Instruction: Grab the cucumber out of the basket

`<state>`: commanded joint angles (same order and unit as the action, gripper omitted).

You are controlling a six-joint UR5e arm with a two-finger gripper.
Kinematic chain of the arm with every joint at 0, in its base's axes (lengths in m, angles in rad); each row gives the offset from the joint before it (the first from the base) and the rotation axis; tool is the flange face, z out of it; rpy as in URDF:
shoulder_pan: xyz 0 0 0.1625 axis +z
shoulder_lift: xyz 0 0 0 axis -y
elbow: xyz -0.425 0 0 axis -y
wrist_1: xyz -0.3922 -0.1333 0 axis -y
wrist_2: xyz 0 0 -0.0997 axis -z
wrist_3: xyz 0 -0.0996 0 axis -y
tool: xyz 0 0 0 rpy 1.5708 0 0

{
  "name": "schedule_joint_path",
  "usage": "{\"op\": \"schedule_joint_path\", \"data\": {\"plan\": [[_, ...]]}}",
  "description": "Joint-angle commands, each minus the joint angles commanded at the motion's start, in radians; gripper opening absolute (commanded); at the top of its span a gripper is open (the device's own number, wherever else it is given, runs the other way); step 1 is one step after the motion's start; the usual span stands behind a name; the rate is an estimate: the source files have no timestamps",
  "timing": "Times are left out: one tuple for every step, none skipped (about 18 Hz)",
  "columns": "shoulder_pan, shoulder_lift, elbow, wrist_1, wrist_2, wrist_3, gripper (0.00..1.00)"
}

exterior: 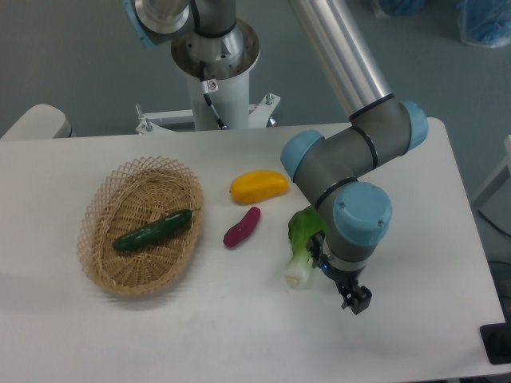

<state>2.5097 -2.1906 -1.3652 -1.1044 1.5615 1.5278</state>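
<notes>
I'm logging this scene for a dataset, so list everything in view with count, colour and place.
basket: one, light tan wicker, left part of the table.
cucumber: one, dark green, lying inside the basket.
yellow vegetable: one, yellow, table centre, right of the basket.
sweet potato: one, purple, just in front of the yellow vegetable.
bok choy: one, green leaves with white stem, beside the arm's wrist.
table: one, white.
arm: one, grey with blue caps, over the table's right side.
gripper: one, black, right of the bok choy; jaw state unclear.
</notes>
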Motion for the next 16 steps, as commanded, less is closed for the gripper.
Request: {"op": "schedule_joint_path", "data": {"plan": [[-0.003,0.011,-0.012,-0.002,-0.006,-0.002,1.00],[-0.005,0.024,-0.029,-0.002,-0.012,-0.005,1.00],[-0.006,0.037,-0.044,-0.002,-0.020,-0.014,1.00],[-0.012,0.047,-0.057,-0.002,-0.034,-0.035,1.00],[-0.024,0.057,-0.066,-0.002,-0.046,-0.058,1.00],[-0.038,0.069,-0.077,-0.003,-0.052,-0.083,1.00],[-0.052,0.083,-0.095,-0.005,-0.057,-0.104,1.00],[-0.069,0.101,-0.118,-0.005,-0.057,-0.121,1.00],[-0.086,0.123,-0.141,-0.003,-0.057,-0.129,1.00],[-0.100,0.141,-0.165,-0.005,-0.057,-0.135,1.00],[-0.115,0.161,-0.188,-0.005,-0.057,-0.146,1.00],[-0.126,0.178,-0.210,-0.005,-0.060,-0.159,1.00],[-0.135,0.193,-0.228,-0.005,-0.064,-0.176,1.00],[-0.146,0.207,-0.245,-0.008,-0.066,-0.190,1.00],[-0.164,0.219,-0.258,-0.009,-0.067,-0.204,1.00],[-0.179,0.232,-0.279,-0.009,-0.067,-0.219,1.00]]}}
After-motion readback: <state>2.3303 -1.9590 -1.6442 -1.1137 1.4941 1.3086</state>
